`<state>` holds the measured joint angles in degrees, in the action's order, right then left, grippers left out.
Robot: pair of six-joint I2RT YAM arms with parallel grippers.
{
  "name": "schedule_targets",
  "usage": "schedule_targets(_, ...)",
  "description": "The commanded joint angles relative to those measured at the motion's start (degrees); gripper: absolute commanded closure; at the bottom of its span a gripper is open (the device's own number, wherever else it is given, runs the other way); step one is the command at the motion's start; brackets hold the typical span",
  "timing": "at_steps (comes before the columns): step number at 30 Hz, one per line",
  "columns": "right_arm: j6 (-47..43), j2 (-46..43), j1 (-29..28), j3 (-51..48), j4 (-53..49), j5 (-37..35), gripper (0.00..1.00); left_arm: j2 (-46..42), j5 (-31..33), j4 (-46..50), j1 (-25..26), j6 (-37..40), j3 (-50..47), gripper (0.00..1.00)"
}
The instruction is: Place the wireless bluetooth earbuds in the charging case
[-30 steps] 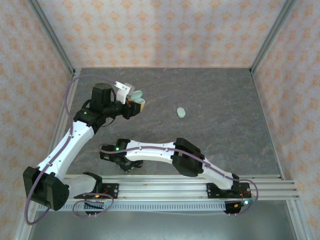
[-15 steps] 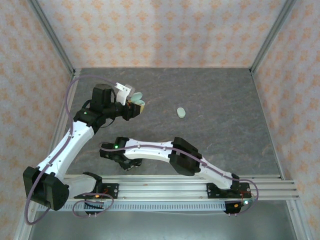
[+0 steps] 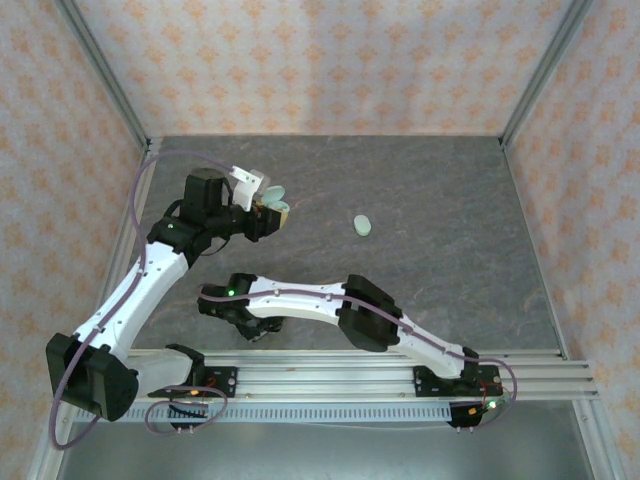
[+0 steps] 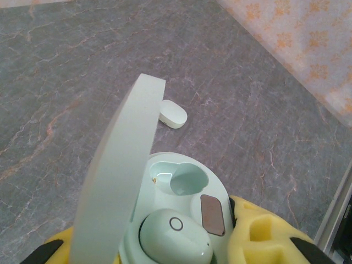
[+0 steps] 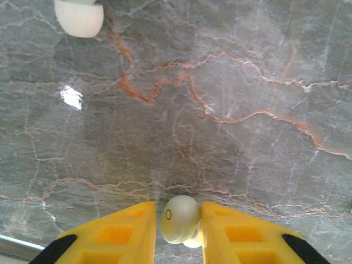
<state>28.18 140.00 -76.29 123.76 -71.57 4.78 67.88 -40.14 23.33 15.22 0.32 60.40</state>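
My left gripper [image 3: 268,218] is shut on the base of a pale green charging case [image 4: 220,181], held up at the back left with its lid [image 4: 121,176] swung open. One earbud [image 4: 176,239] sits in the near socket; the far socket [image 4: 184,179] is bare. Low over the table near the front rail, my right gripper [image 5: 179,208] has its yellow fingers [image 5: 236,231] closed in on a small white earbud [image 5: 177,215]. That earbud rests on the table, pressed against the right finger with a sliver of gap at the left one.
A second pale green case [image 3: 363,225], closed, lies on the grey marble table [image 3: 450,230] right of the held case and shows past the lid [image 4: 172,114]. A white rounded thing [image 5: 78,16] lies ahead and left of my right gripper. The front rail [image 3: 350,375] runs well behind it.
The right wrist has barely moved and its jaws have kept the same gap around the earbud. The left arm and the open case have stayed still.
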Motion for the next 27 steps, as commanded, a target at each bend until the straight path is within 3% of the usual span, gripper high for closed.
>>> schedule_targets(1, -0.73, 1.16, 0.49, 0.99, -2.47, 0.01, 0.73, -1.77, 0.24, 0.32, -0.72, 1.45, 1.30, 1.00)
schedule_targets(9, -0.52, 0.97, 0.87, -0.58, -2.41, 1.15, 0.73, -1.87, 0.35, 0.23, -0.69, 1.55, 1.52, 1.00)
schedule_targets(13, -0.28, -0.76, 1.31, -2.45, -1.29, 0.45, 0.78, -1.73, 0.34, 0.27, -0.72, 1.65, 1.69, 1.00)
schedule_targets(27, 1.64, -20.99, 3.44, -18.10, 5.49, -8.19, 0.85, -1.87, 0.04, -0.84, -0.72, 1.90, 1.91, 1.00)
